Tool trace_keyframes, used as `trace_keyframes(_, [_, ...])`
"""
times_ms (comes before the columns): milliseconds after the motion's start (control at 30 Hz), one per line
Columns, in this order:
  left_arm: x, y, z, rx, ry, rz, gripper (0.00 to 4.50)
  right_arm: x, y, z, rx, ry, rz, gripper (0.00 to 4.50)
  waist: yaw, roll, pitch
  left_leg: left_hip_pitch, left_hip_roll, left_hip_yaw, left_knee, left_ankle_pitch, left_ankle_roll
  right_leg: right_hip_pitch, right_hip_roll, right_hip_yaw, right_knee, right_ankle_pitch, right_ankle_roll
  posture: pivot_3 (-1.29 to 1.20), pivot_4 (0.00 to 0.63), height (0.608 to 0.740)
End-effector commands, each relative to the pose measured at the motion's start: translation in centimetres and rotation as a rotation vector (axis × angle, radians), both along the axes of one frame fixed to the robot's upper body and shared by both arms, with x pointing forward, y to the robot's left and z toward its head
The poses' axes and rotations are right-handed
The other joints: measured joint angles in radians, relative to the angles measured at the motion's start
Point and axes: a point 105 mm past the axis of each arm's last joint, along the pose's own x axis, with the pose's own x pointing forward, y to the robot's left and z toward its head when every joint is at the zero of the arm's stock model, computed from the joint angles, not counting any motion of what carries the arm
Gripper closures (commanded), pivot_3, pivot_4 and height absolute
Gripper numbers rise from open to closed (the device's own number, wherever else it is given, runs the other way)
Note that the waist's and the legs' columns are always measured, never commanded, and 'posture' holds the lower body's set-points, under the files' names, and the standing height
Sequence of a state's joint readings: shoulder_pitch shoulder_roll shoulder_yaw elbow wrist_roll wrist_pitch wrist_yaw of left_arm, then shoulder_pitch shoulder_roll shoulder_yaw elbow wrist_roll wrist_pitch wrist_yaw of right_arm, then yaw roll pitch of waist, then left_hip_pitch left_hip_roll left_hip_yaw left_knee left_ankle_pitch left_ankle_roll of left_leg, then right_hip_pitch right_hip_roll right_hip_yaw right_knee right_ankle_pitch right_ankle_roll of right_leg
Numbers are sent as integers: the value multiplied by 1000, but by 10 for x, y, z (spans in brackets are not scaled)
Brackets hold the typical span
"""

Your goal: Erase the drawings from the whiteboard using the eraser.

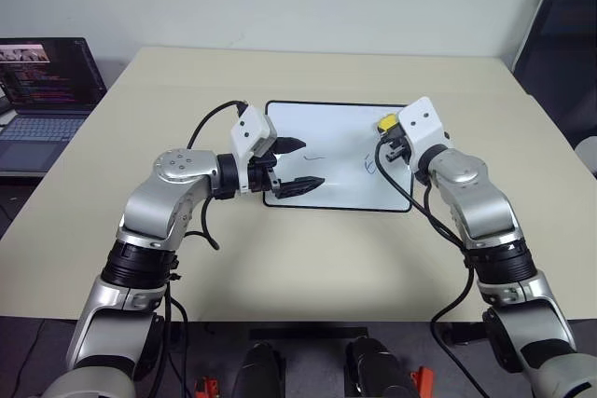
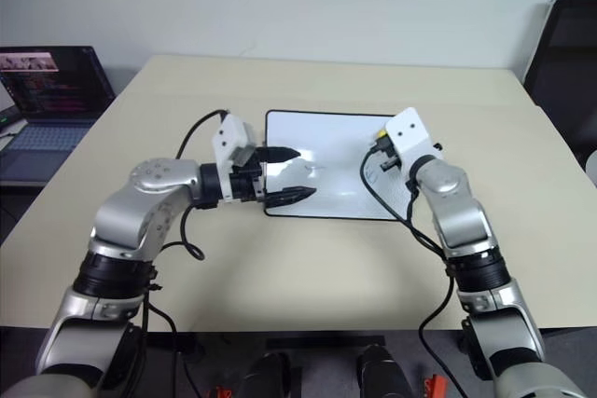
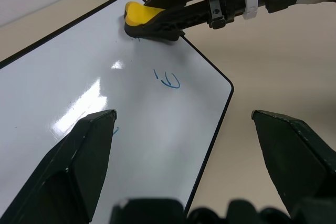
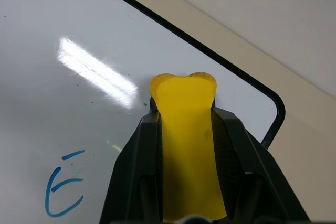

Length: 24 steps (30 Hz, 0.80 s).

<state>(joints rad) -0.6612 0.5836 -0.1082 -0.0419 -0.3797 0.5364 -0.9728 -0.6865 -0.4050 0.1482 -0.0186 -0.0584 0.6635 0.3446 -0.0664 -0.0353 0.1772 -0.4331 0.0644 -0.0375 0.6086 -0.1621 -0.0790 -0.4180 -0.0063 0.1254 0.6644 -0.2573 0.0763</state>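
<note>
Pressing eraser (image 4: 186,129) near whiteboard (image 1: 336,137) corner — right tool (image 1: 396,144) | table (image 1: 308,258) bare beyond edge

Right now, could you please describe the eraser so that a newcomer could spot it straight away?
Find the whiteboard lying mid-table. Near its far right corner, the right gripper pinches the eraser: a small yellow block, the only bright thing among the thin blue drawings.

The left end effector (image 1: 297,165) and its wrist cover the middle of the whiteboard's (image 1: 340,128) left edge. The right end effector (image 1: 392,140) conceals most of the eraser (image 1: 385,122); its dark underside cannot be seen. The laptop (image 1: 42,100) and the dark chair (image 1: 564,39) are cut off by picture edges.
</note>
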Motion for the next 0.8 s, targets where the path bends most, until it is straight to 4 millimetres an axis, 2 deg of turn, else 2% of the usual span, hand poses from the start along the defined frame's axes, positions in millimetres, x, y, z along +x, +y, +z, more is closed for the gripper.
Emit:
trace_keyframes(33, [-3,-1,16,-20,-56,-18,0,-9,3,-27,-56,120,50,3536,0,0,0,0,0,0,0,0,0,0,0,0,0,0,0,0,150,740])
trace_keyframes(100, [-4,-1,16,-18,-55,-19,0,-7,1,-24,-70,101,38,3536,-1,0,0,0,0,0,0,0,0,0,0,0,0,0,0,0,150,740])
trace_keyframes(367, [-6,-2,14,-16,-48,-30,0,11,-14,11,-57,-80,-90,3536,-12,0,0,1,0,0,1,1,1,1,0,0,0,1,0,0,150,740])
trace_keyframes(533, [-7,-2,13,-15,-40,-36,0,11,-10,5,-33,-43,-69,3536,-14,0,0,1,0,0,0,1,1,1,0,0,0,1,0,0,150,740])
trace_keyframes(667, [-6,2,11,-15,-35,-22,0,0,3,-9,-18,30,21,3536,-16,0,0,1,0,0,0,1,1,1,0,0,-1,1,0,0,150,740])
trace_keyframes(800, [-6,7,8,-13,-29,-3,0,-4,3,-6,-18,4,27,3536,-17,0,0,1,0,0,0,1,1,1,0,0,0,1,0,0,150,740])
